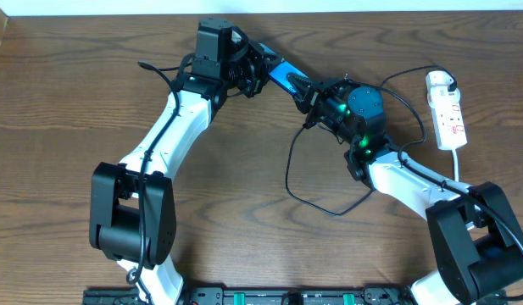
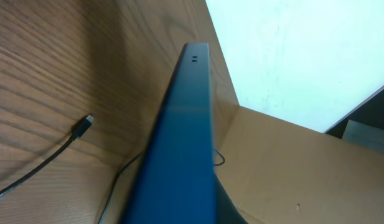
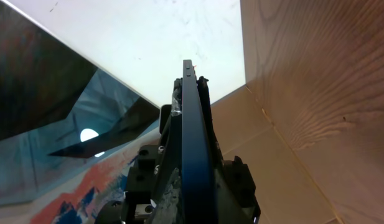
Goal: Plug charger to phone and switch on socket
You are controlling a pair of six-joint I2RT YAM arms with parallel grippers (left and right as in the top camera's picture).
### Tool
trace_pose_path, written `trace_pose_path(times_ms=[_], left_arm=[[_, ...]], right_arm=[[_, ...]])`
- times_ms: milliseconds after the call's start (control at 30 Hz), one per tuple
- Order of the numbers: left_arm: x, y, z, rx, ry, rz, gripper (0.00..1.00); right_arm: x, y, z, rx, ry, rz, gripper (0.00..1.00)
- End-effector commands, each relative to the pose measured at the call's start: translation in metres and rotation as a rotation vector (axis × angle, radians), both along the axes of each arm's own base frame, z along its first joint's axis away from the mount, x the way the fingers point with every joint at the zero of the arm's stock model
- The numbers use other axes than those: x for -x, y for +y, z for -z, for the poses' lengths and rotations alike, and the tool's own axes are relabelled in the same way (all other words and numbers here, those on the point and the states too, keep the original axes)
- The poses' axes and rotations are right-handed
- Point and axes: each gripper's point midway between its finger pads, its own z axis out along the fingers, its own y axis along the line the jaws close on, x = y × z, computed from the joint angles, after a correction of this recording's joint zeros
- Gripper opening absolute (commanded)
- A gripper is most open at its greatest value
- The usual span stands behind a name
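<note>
The phone (image 1: 286, 78), blue-screened, is held off the table between both arms. My left gripper (image 1: 254, 72) is shut on its left end. My right gripper (image 1: 316, 100) is closed on its right end. In the left wrist view the phone (image 2: 185, 137) runs up from the bottom of the frame, and my fingers are hidden. In the right wrist view it (image 3: 193, 149) is edge-on between black fingers (image 3: 195, 186). The charger cable (image 1: 291, 174) loops on the table, and its tip (image 2: 87, 119) lies free. Its white plug head (image 1: 439, 82) sits in the socket (image 1: 448, 114).
The table's far edge runs close behind the phone, with a white wall beyond. A cardboard wall (image 2: 291, 168) stands at the table's side and also shows in the right wrist view (image 3: 254, 124). The cable loop lies under and in front of the right arm.
</note>
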Motion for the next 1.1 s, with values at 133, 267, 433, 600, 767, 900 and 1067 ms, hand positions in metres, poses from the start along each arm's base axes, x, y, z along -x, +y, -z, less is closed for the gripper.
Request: trace_pose_path(times_ms=[133,267,433,600,767,900,1067], left_arm=[[0.001,-0.002,-0.008,-0.025,-0.035,0.000,0.08],[0.000,0.000,-0.007,-0.032,-0.037,-0.010,0.07],[-0.001,0.000,-0.007,-0.033,-0.038,-0.012,0.08],[0.000,-0.001,-0.007,-0.041,-0.053,0.007,0.07],[0.004,-0.003,-0.010,-0.054,-0.099,0.070,0.07],[0.004,0.002,-0.012,-0.048,-0.121,0.102,0.07],[0.004,0.015,-0.018,-0.038,-0.176,0.165,0.07]], right_arm=[[0.020,0.028,-0.021,0.000,-0.089,-0.130,0.02],[0.020,0.028,-0.021,0.000,-0.090,-0.131,0.08],[0.020,0.028,-0.021,0.010,-0.101,-0.131,0.16],[0.019,0.027,-0.018,0.036,-0.113,-0.129,0.38],[0.014,0.018,-0.006,0.090,-0.105,-0.113,0.47],[0.007,0.006,-0.002,0.144,-0.135,-0.093,0.52],[-0.006,-0.019,0.002,0.286,-0.255,-0.067,0.67]])
